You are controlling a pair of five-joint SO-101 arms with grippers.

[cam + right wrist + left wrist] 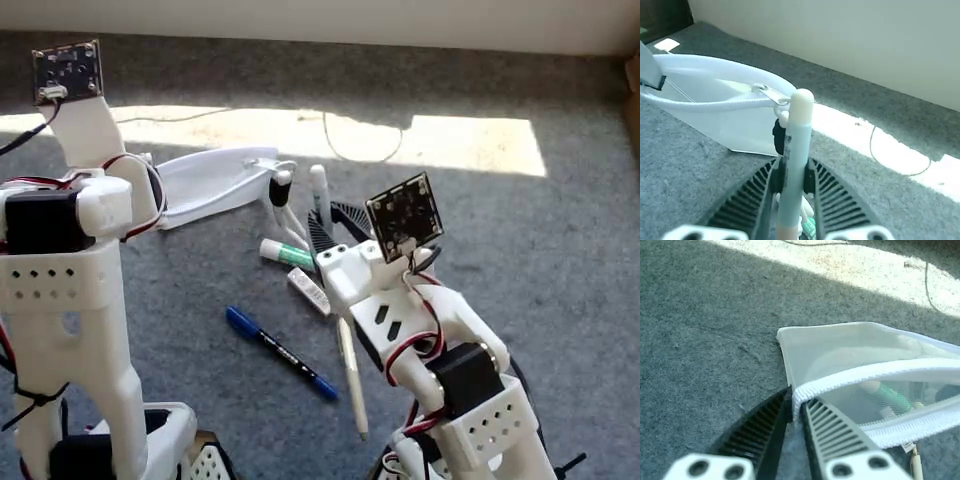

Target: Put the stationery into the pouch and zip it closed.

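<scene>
A white mesh pouch lies on the grey carpet, its zipper open. My left gripper is shut on the pouch's zipper edge at one end, holding the mouth up. My right gripper is shut on a pale white pen, held upright just off the pouch's other end, near the zipper pull. From above, that pen stands between the black fingers. On the carpet lie a green-and-white marker, a blue pen, a long white pen and a small white stick.
A black-capped item rests by the pouch's mouth. A thin cable loops across the sunlit patch of carpet behind. The bases of both arms stand at the near edge. Open carpet stretches to the right.
</scene>
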